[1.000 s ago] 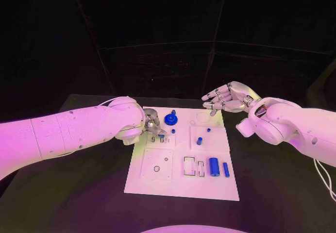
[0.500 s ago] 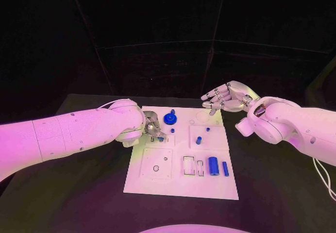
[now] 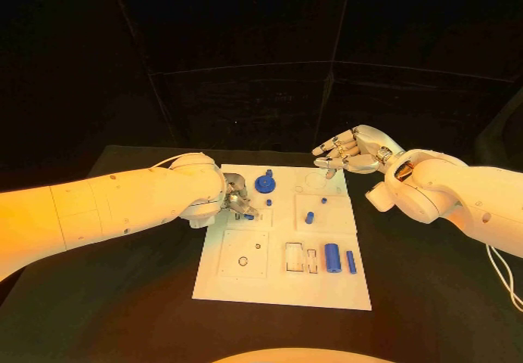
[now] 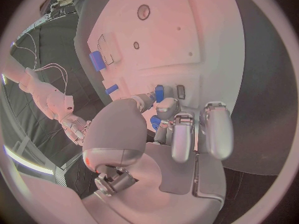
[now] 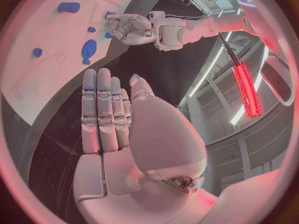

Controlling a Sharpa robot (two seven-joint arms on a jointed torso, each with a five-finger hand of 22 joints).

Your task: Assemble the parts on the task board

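You have the white task board [image 3: 286,283] lying in the middle of the black table [image 3: 120,302]. Your left hand [image 3: 236,198] is down on the board's left side, toward its far end. The left wrist view shows its fingers [image 4: 176,134] curled down onto the plate with a small blue part [image 4: 159,92] right at the fingertips; another bit of blue sits under them, but you cannot tell from these pictures whether the hand actually pinches a piece or only touches it.

Your right hand [image 3: 354,153] hovers above the board's far right corner, holding nothing, its fingers [image 5: 98,107] held together and nearly straight. It is well apart from every part.

Just beside the left hand, toward the far edge, stands a round blue part with a knob [image 3: 265,182]. Near the board's middle lie two small blue pegs [image 3: 310,218], one closer to the right edge. Toward the near right of the board, a thick blue cylinder [image 3: 332,258] and a thin blue rod [image 3: 351,262] lie side by side, next to two rectangular slots [image 3: 295,257].
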